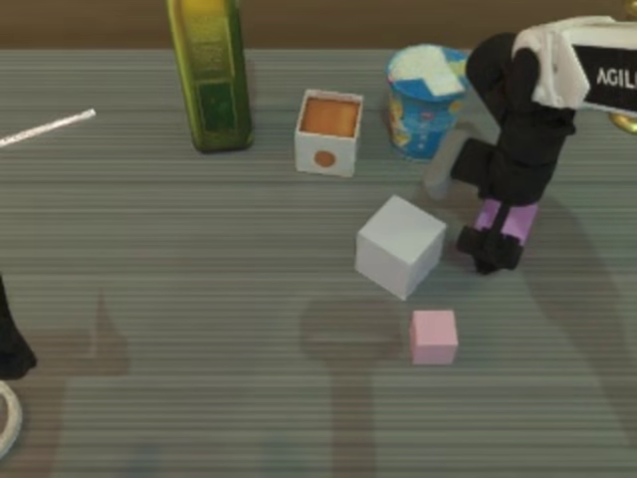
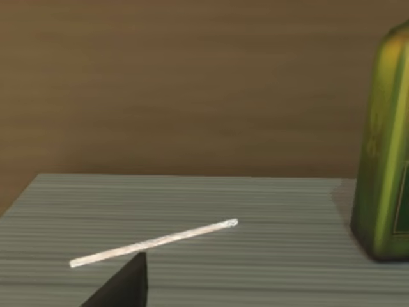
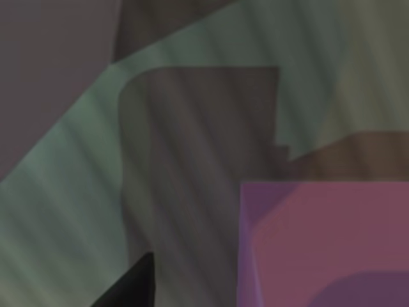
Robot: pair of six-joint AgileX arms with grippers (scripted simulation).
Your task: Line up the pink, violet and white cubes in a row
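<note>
Holding the violet cube (image 1: 505,217), the right hand (image 1: 490,251) stands over the counter (image 1: 199,329) at about three o'clock of centre, its fingers closed on the cube's sides; whether the cube is lifted or resting on the surface cannot be told from above. In the right wrist view the violet cube (image 3: 323,246) fills the near corner, with bare counter and shadow beyond.

The white cube (image 1: 400,245) sits near centre, turned at an angle, just at nine o'clock of the held cube and apart from it. The pink cube (image 1: 434,337) lies at five o'clock of the white one, near it but not touching (so no row is formed as yet).

Risks, as judged:
- The dark fingertips sit close to the white cube's corner; a sideways move at this height could knock it further askew.
- A release from above the surface could let the violet cube tumble or land rotated.
- The yoghurt tub (image 1: 426,88) and the white box with orange top (image 1: 328,131) stand at twelve and eleven o'clock of the working area; a line run that way would crowd them.

Open room: the counter is clear toward six and seven o'clock, and to the right edge beyond the hand. The green bottle (image 1: 211,75) and a thin straw (image 1: 48,126) lie well off at ten o'clock. The left hand (image 1: 12,349) is parked at the left edge; its finger state cannot be told.
</note>
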